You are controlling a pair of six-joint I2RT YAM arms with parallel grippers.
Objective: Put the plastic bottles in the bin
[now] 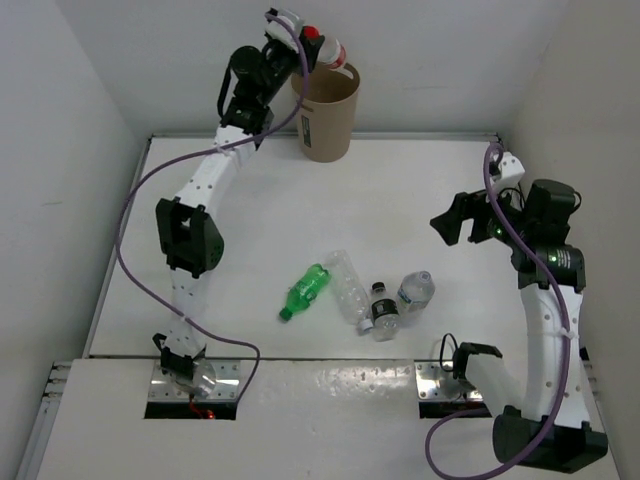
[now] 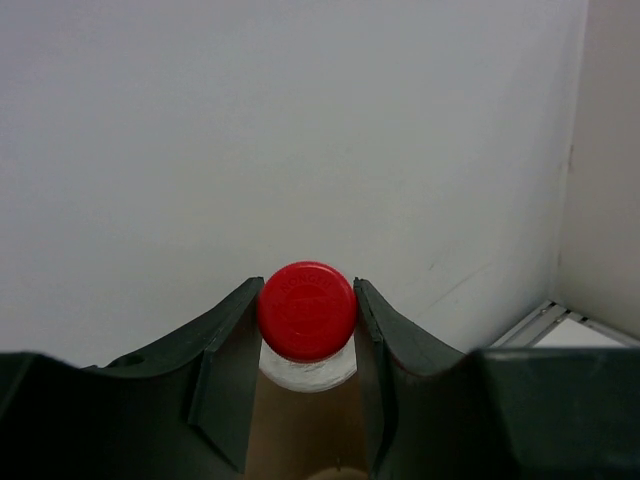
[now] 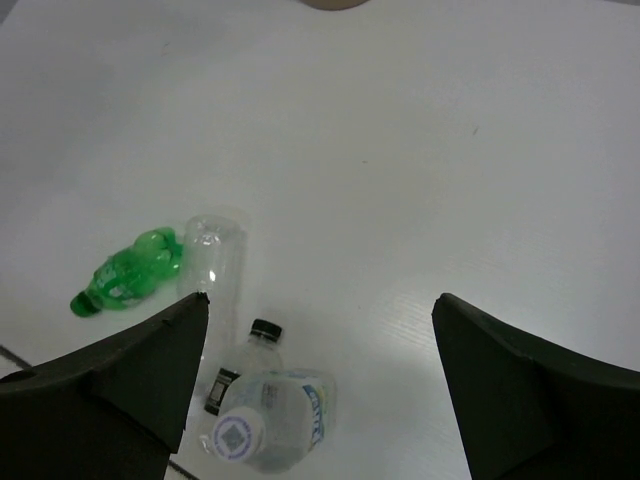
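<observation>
My left gripper (image 1: 312,50) is shut on a red-capped clear bottle (image 1: 326,48) and holds it over the rim of the tan bin (image 1: 326,118) at the back. In the left wrist view the red cap (image 2: 306,310) sits between my fingers, with the bin's tan inside below. My right gripper (image 1: 455,222) is open and empty, raised over the table's right side. Below it lie a green bottle (image 3: 125,277), a clear bottle (image 3: 211,259), a black-capped bottle (image 3: 245,358) and a blue-labelled white-capped bottle (image 3: 275,423). They also show in the top view: green (image 1: 305,291), clear (image 1: 347,286), black-capped (image 1: 380,309), blue-labelled (image 1: 415,291).
White walls close in the table at the back and both sides. The bin stands against the back wall. The four bottles lie grouped near the table's front middle, between the two arms' bases.
</observation>
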